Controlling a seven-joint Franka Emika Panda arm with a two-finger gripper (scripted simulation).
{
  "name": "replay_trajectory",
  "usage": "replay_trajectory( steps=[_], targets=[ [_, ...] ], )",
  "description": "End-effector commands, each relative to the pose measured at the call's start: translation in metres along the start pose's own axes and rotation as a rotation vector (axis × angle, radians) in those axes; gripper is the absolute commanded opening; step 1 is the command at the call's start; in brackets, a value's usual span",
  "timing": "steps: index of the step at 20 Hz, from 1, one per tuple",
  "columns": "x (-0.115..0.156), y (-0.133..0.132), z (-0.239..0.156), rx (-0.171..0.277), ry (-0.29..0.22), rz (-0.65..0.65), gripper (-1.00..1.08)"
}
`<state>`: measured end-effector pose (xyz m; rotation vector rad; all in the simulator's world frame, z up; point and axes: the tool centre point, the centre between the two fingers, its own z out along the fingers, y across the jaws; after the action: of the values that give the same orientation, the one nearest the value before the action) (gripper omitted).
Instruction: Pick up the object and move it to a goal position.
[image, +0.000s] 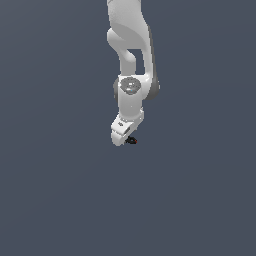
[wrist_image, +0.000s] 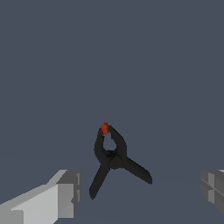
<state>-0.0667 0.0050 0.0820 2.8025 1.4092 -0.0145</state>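
Note:
The object is a small black spring clamp with a red tip, lying on the flat grey floor. In the wrist view it lies between my two grey fingertips, apart from both. My gripper is open, with a wide gap and nothing held. In the exterior view the object peeks out just to the exterior view's right of the white hand, low beside it. The hand hides my gripper's fingers there.
The white arm comes down from the top of the exterior view. A plain dark grey floor spreads all around, with no other objects showing.

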Motion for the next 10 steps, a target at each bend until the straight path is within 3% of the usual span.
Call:
replay_trajectory(
  steps=[1, 10],
  targets=[
    [-0.002, -0.005, 0.005, -0.001, 0.002, -0.068, 1.0],
    [-0.007, -0.016, 0.016, -0.001, 0.009, -0.223, 1.0]
  ],
)
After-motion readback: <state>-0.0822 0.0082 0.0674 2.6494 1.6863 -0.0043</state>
